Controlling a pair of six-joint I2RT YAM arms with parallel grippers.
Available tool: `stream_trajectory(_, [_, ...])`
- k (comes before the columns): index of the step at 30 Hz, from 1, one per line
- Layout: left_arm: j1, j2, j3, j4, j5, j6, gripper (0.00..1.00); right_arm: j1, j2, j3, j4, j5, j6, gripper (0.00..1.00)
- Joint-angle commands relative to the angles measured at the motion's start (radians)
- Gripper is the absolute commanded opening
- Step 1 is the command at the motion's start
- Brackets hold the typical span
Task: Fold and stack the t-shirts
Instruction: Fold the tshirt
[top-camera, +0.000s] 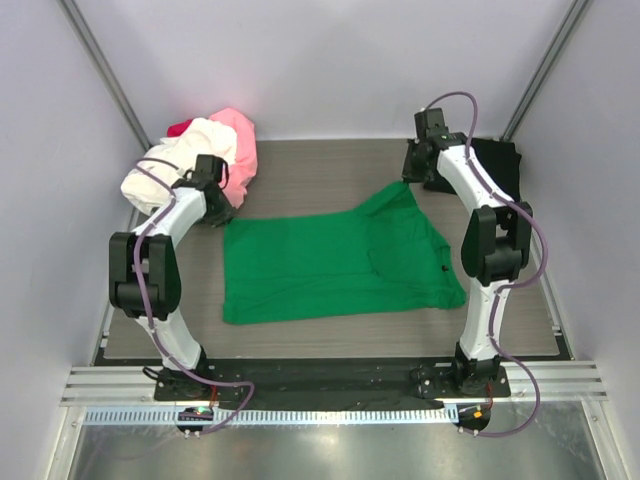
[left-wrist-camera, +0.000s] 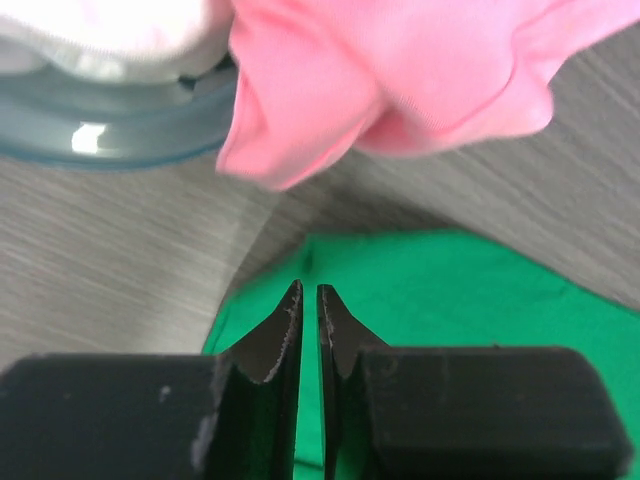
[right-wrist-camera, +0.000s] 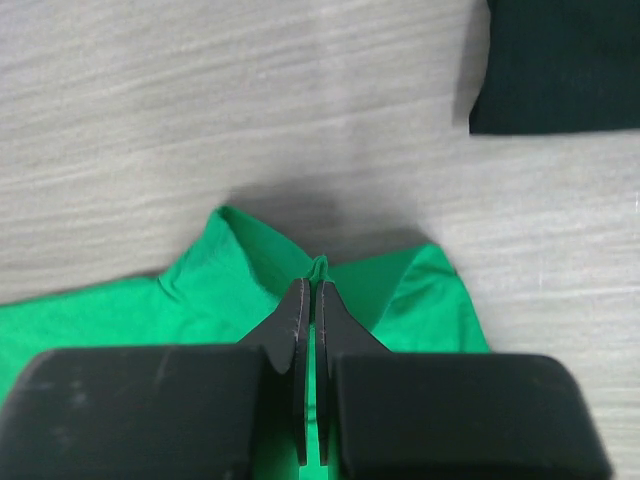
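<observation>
Nearest the arm bases, a bright green short-sleeved t-shirt (top-camera: 320, 265) lay spread across the middle of the grey wood-grain table (top-camera: 320, 175). Its right part was doubled over on itself, and its far right corner was drawn out to a point.

At the shirt's far left corner stood the left gripper (top-camera: 221, 214). In the left wrist view, that gripper (left-wrist-camera: 309, 292) had its black fingers (left-wrist-camera: 280, 340) drawn together to a thin slit above the green cloth's (left-wrist-camera: 450, 300) edge. Whether any cloth sat between them could not be told.

At the far right corner, the right gripper (top-camera: 412, 178) was pinched on the pointed tip. In its own camera, the gripper (right-wrist-camera: 309, 285) was clamped on a small raised fold of the green fabric (right-wrist-camera: 230, 290).

Farther back on the right, a black t-shirt (top-camera: 500, 165) (right-wrist-camera: 560, 70) lay flat on the table, apart from the green one.

At the far left, a pink t-shirt (top-camera: 240, 145) (left-wrist-camera: 400, 70), a cream-white t-shirt (top-camera: 165, 175) (left-wrist-camera: 120, 30) and a red t-shirt (top-camera: 180, 128) were heaped together. The white one rested on a translucent blue-grey rounded rim (left-wrist-camera: 110, 125).
</observation>
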Motion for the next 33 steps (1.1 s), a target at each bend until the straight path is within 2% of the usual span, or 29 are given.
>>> stream_trajectory(1, [-0.006, -0.067, -0.045, -0.018, 0.013, -0.006, 0.09, 0.004, -0.110, -0.065, 0.005, -0.019, 0.009, 0.01])
stream_trajectory(7, [-0.010, -0.132, -0.111, -0.012, 0.016, 0.003, 0.00, 0.004, -0.196, -0.188, 0.026, -0.015, 0.012, 0.01])
stream_trajectory(11, [-0.010, -0.151, -0.140, 0.011, 0.005, 0.023, 0.00, 0.004, -0.282, -0.285, 0.068, 0.002, 0.018, 0.01])
stream_trajectory(13, [-0.010, -0.146, -0.137, 0.017, 0.011, 0.031, 0.04, 0.003, -0.299, -0.321, 0.071, -0.004, 0.017, 0.01])
stream_trajectory(14, [-0.010, -0.139, -0.134, 0.017, 0.011, 0.036, 0.14, 0.004, -0.310, -0.334, 0.069, -0.002, 0.015, 0.01])
stream_trajectory(16, [-0.010, -0.128, -0.128, 0.022, 0.007, 0.036, 0.23, 0.004, -0.351, -0.386, 0.069, 0.027, 0.021, 0.01])
stream_trajectory(17, [-0.010, -0.119, -0.125, 0.025, -0.001, 0.036, 0.32, 0.004, -0.371, -0.409, 0.072, 0.038, 0.023, 0.01])
stream_trajectory(18, [-0.010, -0.114, -0.122, 0.026, -0.004, 0.037, 0.34, 0.003, -0.408, -0.435, 0.075, 0.054, 0.026, 0.01])
stream_trajectory(25, [-0.008, -0.005, -0.030, 0.034, -0.005, 0.040, 0.37, -0.025, -0.526, -0.650, 0.106, 0.153, 0.067, 0.01])
stream_trajectory(33, [-0.008, 0.125, 0.092, 0.023, 0.007, 0.028, 0.36, -0.131, -0.561, -0.726, 0.115, 0.156, 0.078, 0.01])
